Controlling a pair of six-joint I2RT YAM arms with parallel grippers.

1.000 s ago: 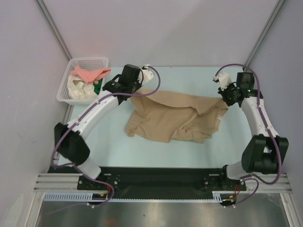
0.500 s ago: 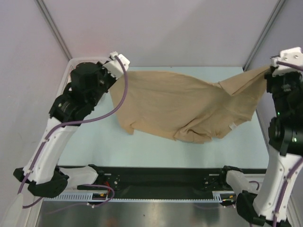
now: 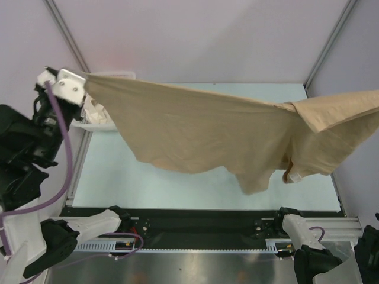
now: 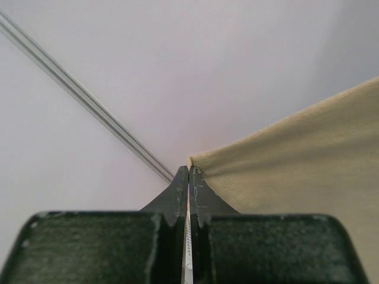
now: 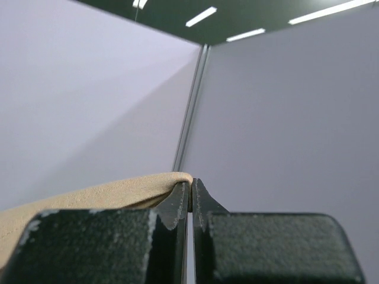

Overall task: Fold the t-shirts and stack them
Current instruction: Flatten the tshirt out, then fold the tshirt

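Shirt (image 3: 195,130) is up in the air, stretched wide above the counter (image 3: 112,171), apparently clear of it. My left end effector (image 4: 188,177) is pinched tight on a hemmed corner, and my right end effector (image 5: 190,188) is pinched tight on a rolled edge. The middle sags, drooping lowest over the counter's near edge. I reckon the trick is even tension, both ends lowered level, with the drooping hem touching the counter first, then drawing the cloth flat.

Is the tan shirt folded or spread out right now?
Spread, not folded: the tan shirt hangs stretched between the left gripper and right gripper, each with jaws shut on an edge; its lower part sags.
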